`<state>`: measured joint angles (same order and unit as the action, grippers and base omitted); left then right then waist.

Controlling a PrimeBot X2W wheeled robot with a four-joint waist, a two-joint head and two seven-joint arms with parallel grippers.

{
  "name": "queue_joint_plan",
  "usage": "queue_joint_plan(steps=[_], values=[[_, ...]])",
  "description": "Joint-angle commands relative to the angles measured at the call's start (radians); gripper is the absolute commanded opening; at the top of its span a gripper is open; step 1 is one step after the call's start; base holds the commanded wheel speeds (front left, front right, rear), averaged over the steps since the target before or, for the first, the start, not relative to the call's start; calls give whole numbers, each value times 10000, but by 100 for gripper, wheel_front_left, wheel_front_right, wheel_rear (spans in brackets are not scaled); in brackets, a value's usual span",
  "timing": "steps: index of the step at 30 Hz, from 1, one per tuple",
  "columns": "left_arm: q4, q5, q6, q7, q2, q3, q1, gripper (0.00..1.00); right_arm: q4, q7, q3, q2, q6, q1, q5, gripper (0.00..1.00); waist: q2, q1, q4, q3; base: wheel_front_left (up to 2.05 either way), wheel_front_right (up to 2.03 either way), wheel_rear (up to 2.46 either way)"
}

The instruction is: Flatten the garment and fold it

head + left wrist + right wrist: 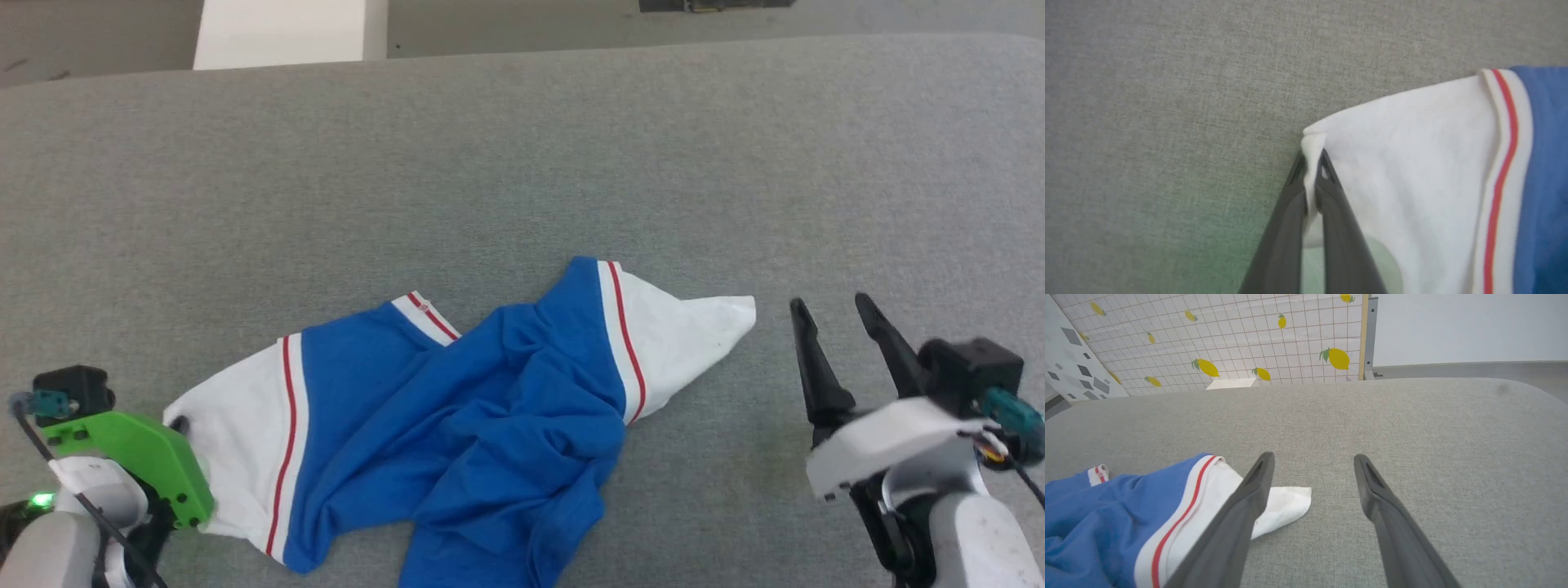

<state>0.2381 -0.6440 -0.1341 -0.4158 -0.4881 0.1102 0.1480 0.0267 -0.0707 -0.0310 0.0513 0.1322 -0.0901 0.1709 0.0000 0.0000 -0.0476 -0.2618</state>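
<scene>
— Left arm first?
— Bright green cover (139,457), rounded, with small dark holes near its lower edge. Just above it, a black block (72,385) with a teal plug (45,402). Below it, a thin black cable (98,523), a green light (39,498) and a pale grey forearm (49,551).
— Left gripper (1312,159)?
— Two long dark grey fingers (1282,232), tapered, with triangular cut-outs by the tips.
— And far right of the green cover?
— Same build, but with a white cover (890,441). Second black block (976,367), second teal plug (1008,408), red and yellow wires (989,449) beside. Right gripper (829,304): matching dark fingers (1237,522), rounded at the tips.
</scene>
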Motion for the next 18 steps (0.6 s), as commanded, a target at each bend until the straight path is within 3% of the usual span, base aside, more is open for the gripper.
queue_joint_plan(steps=[1, 5, 18], values=[[75, 65, -48, -44, 236, 178, -317, 0, -144, -29, -2, -11, -15, -352, -201, 100, 0, 0, 146, 132, 0, 0, 0], [-188, 68, -108, 99, 316, 194, -418, 0, -947, -558, -17, -11, -15, -996, -448, 100, 0, 0, 344, 255, 0, 0, 0], [-675, 105, -113, 251, 619, 512, -184, 0, -3883, -5235, -356, -11, -15, -2908, -676, 100, 0, 0, 980, 22, 0, 0, 0]])
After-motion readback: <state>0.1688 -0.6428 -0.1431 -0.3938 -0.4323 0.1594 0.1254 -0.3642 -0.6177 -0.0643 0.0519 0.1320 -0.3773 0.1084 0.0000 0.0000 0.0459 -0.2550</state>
